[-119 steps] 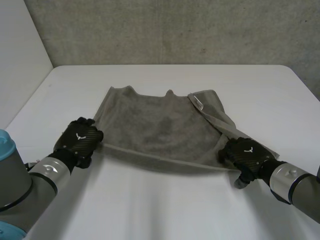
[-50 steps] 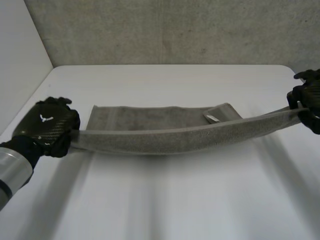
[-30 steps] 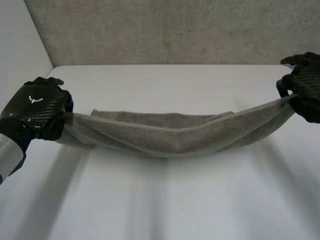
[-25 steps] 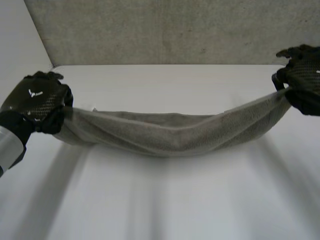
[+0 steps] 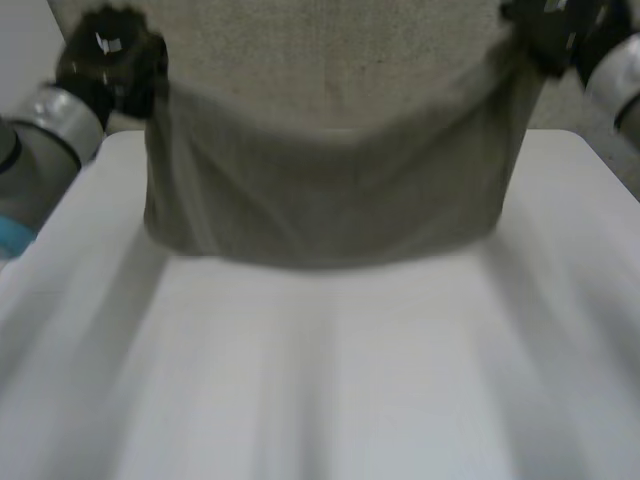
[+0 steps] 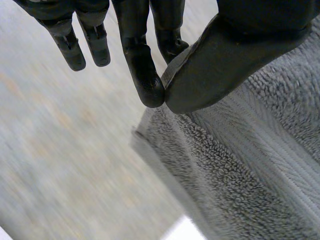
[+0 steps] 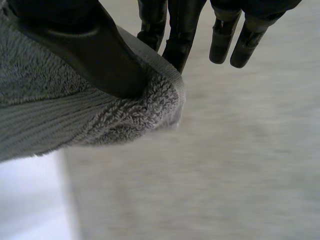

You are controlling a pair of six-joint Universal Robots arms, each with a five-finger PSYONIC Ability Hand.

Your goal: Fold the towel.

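Note:
The grey towel [image 5: 330, 190] hangs in the air as a wide sheet, stretched between my two hands high above the white table [image 5: 320, 380]. My left hand [image 5: 110, 55] pinches its upper left corner; thumb and finger press the towel [image 6: 250, 165] between them in the left wrist view, where the left hand [image 6: 200, 75] shows close up. My right hand [image 5: 550, 30] pinches the upper right corner, and my right hand's [image 7: 100, 55] thumb clamps the towel's [image 7: 85, 115] bunched edge against the fingers. The towel's lower edge hangs just above the table's far half.
A rough grey wall [image 5: 330, 70] stands behind the table. A white side wall [image 5: 25, 30] is at the far left. The table's near half lies bare in front of the hanging towel.
Both hands have risen sharply with the towel's corners. The towel, sagging low between them before, now hangs as a tall sheet off the table.

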